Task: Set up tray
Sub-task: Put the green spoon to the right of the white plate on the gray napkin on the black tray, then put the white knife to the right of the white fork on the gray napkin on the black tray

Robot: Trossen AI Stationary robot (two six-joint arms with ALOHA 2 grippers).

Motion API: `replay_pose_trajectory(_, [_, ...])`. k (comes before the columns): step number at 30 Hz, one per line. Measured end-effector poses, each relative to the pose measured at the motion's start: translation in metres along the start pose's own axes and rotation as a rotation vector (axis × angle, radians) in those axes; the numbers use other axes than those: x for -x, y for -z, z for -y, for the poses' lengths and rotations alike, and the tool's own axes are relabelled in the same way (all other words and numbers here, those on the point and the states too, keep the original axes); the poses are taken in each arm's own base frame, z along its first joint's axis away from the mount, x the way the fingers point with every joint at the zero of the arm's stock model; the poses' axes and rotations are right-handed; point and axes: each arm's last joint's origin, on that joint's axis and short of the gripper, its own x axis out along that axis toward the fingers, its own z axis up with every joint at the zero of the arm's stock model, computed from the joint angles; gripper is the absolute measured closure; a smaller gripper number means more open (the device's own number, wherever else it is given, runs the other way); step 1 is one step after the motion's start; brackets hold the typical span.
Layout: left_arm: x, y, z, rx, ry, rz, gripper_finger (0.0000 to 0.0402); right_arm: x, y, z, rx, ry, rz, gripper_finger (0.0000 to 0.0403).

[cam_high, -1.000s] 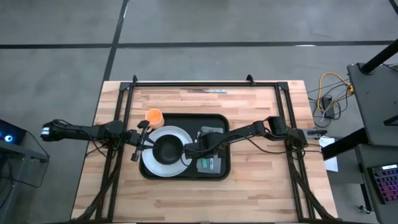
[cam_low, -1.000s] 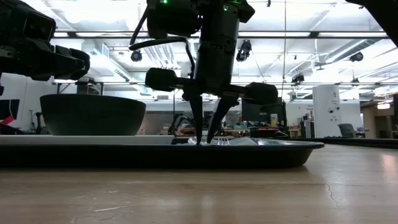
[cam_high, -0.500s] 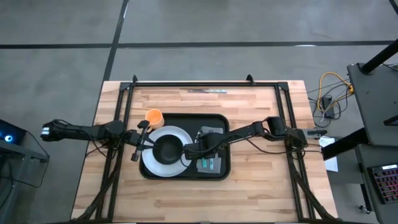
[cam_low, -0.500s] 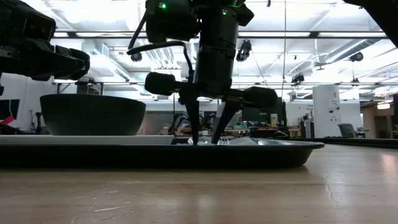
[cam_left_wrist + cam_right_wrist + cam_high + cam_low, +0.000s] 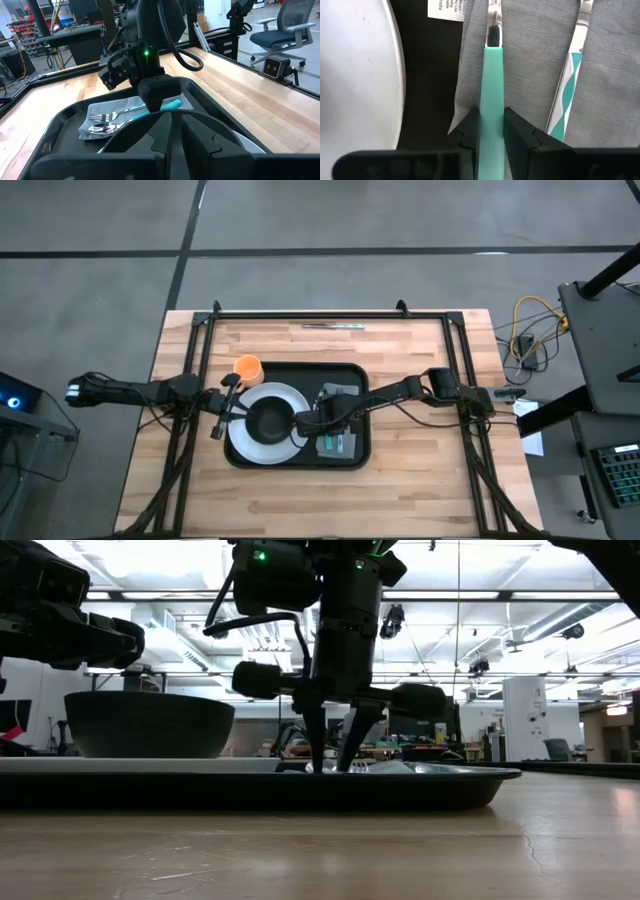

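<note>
While the black tray point(image 5: 296, 456) sits mid-surface point(image 5: 420, 480) carrying a white plate point(image 5: 240, 445) and dark bowl point(image 5: 267, 421), the right gripper point(image 5: 492, 131) reaches down over the grey napkin point(image 5: 610, 75) on the tray's right side. Its fingers point(image 5: 466, 131) pinch a teal-handled utensil point(image 5: 491, 100), beside a second utensil point(image 5: 565, 100). The left gripper point(image 5: 228, 408) hovers at the tray's left edge near an orange cup point(image 5: 247, 367); whether its fingers are open I cannot tell.

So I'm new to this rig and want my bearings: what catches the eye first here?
The black tray at the table's middle, with a dark bowl on a white plate at its left end. At its right end the right gripper is shut on a teal-handled utensil lying on a grey napkin. An orange cup stands on the tray's far left corner, near the waiting left gripper.
</note>
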Motion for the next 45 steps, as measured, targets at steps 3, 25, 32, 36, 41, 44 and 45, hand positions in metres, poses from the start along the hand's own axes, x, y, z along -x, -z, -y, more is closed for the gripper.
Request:
replay_pose_trajectory(3, [0.0000, 0.0000, 0.0000, 0.000, 0.000, 0.000, 0.0379, 0.0019, -0.0001, -0.0007, -0.009, -0.003, -0.001, 0.0350])
replay_pose_trajectory(25, [0.0000, 0.0000, 0.0000, 0.000, 0.000, 0.000, 0.0379, 0.0052, 0.0026, -0.0028, -0.129, -0.020, -0.007, 0.0342])
replay_pose_trajectory(32, [0.0000, 0.0000, 0.0000, 0.000, 0.000, 0.000, 0.0379, 0.0056, 0.0026, -0.0037, -0.128, -0.029, -0.013, 0.0293])
replay_pose_trajectory(36, [0.0000, 0.0000, 0.0000, 0.000, 0.000, 0.000, 0.0379, 0.0056, 0.0026, -0.0037, -0.129, -0.029, -0.013, 0.0272])
replay_pose_trajectory(41, [0.0000, 0.0000, 0.0000, 0.000, 0.000, 0.000, 0.0379, 0.0058, 0.0026, -0.0037, -0.128, -0.029, -0.013, 0.0262])
replay_pose_trajectory(44, [0.0000, 0.0000, 0.0000, 0.000, 0.000, 0.000, 0.0379, 0.0058, 0.0026, -0.0037, -0.126, -0.029, -0.013, 0.0264])
replay_pose_trajectory(45, [0.0000, 0.0000, 0.0000, 0.000, 0.000, 0.000, 0.0379, 0.0058, 0.0026, -0.0037, -0.123, -0.029, -0.013, 0.0265])
